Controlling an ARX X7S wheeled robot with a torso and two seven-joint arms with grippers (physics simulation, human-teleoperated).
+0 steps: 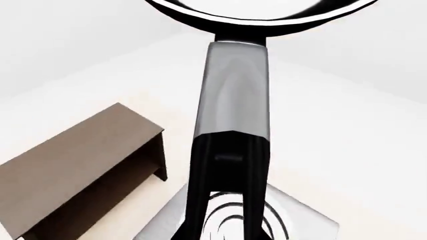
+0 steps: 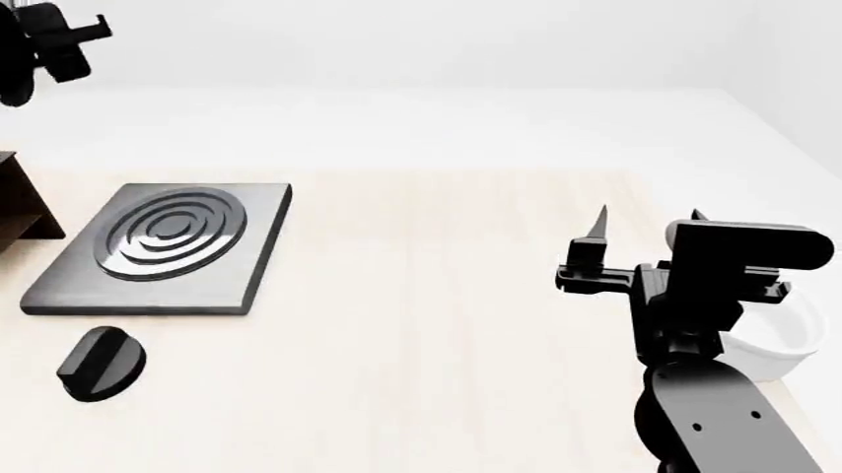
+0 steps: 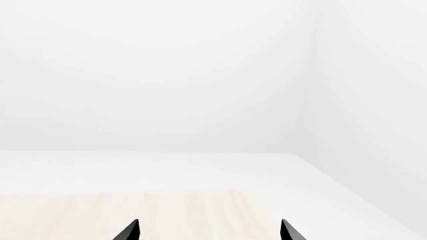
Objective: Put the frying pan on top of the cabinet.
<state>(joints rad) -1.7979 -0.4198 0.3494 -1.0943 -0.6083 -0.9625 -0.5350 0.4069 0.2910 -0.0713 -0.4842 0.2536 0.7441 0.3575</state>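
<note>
In the left wrist view my left gripper (image 1: 223, 231) is shut on the end of the frying pan's grey handle (image 1: 233, 90). The black pan (image 1: 260, 11) reaches out past the frame edge and is held in the air. The brown cabinet (image 1: 73, 165) stands below and to one side of the pan, with its flat top bare. In the head view only a sliver of the cabinet (image 2: 19, 212) shows at the left edge. The left arm (image 2: 46, 39) is raised at the top left, and the pan is out of that view. My right gripper (image 2: 648, 222) is open and empty.
The grey square hob (image 2: 165, 246) with concentric rings lies on the pale wooden table beside the cabinet, and shows under the handle in the left wrist view (image 1: 293, 220). A black knob (image 2: 103, 363) lies in front of it. A white bowl (image 2: 779, 340) sits behind my right arm.
</note>
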